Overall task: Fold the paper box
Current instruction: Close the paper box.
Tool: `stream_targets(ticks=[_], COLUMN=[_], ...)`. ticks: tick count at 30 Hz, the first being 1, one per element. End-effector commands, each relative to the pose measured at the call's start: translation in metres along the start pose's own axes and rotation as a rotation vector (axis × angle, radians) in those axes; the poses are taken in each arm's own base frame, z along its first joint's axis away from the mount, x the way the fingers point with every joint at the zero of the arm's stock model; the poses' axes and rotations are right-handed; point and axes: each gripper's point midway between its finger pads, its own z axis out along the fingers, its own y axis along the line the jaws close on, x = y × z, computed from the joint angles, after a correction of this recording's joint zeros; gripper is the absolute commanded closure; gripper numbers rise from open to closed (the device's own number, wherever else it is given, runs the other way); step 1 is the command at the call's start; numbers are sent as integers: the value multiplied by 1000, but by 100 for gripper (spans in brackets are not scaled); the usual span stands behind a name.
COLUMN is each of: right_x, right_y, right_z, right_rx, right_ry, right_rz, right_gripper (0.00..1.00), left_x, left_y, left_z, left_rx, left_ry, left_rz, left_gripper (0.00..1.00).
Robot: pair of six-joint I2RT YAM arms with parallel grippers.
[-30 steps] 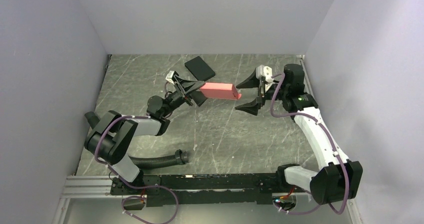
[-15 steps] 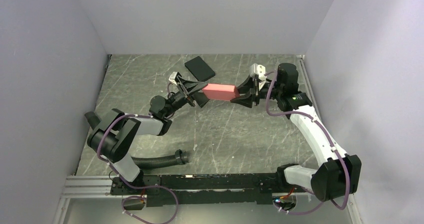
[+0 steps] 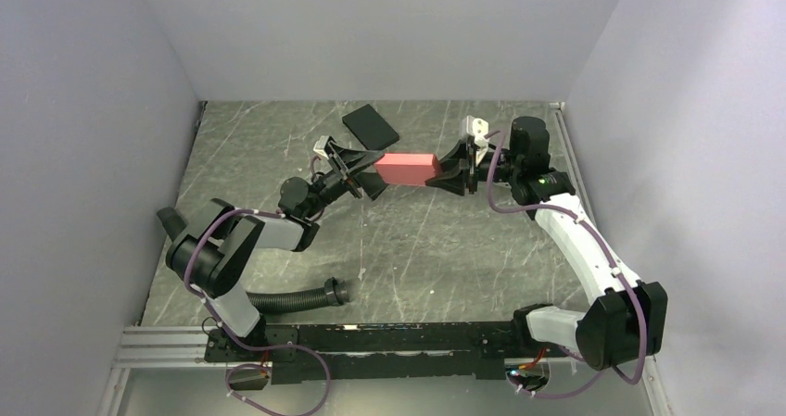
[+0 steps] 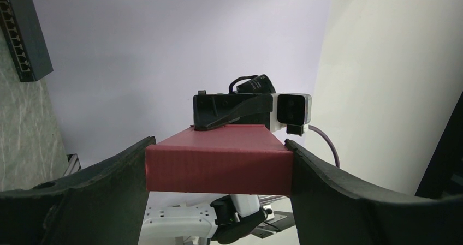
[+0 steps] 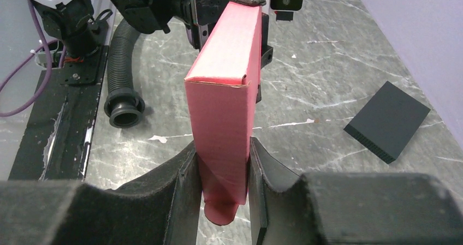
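Paper box (image 3: 406, 168) sits between both sets of fingers: the left gripper (image 4: 218, 166) clamps its thin faces at one end, the right gripper (image 5: 221, 168) pinches its wide faces at the other.

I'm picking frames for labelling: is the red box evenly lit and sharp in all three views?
Top external: soft, even light, the paper box crisp, no glare. Left wrist: its near face is shaded against a bright wall, the left gripper's fingers almost black. Right wrist: box sharp, top face washed pale; the right gripper's fingers are dark and soft.
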Motion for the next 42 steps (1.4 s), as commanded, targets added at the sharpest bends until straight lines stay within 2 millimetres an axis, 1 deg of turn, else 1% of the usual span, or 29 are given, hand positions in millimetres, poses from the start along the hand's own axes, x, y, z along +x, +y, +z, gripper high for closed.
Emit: stream_targets(ticks=[1, 2, 5, 16, 21, 23, 31, 42], right_x=[0, 0, 0, 10, 15, 16, 18, 21], right_y=[8, 8, 8, 7, 2, 0, 0, 1], right_z=[6, 7, 6, 9, 8, 7, 7, 7], right_rx=[-33, -31, -30, -32, -9, -3, -9, -17], right_ry=[-21, -24, -39, -61, -56, -60, -78, -81], right_rz=[59, 72, 106, 197, 212, 226, 285, 310], right_gripper=[83, 84, 86, 89, 90, 91, 91, 91], left_x=[16, 16, 16, 16, 15, 14, 13, 5], left_y=[-20, -19, -17, -3, -4, -4, 0, -1], left_z=[1, -1, -2, -6, -9, -11, -18, -27], left_rx=[81, 78, 73, 39, 39, 38, 21, 14], left_ry=[62, 59, 60, 57, 47, 45, 35, 10], left_rz=[55, 55, 58, 43, 51, 55, 56, 61], left_gripper=[17, 14, 12, 7, 5, 1, 0, 0])
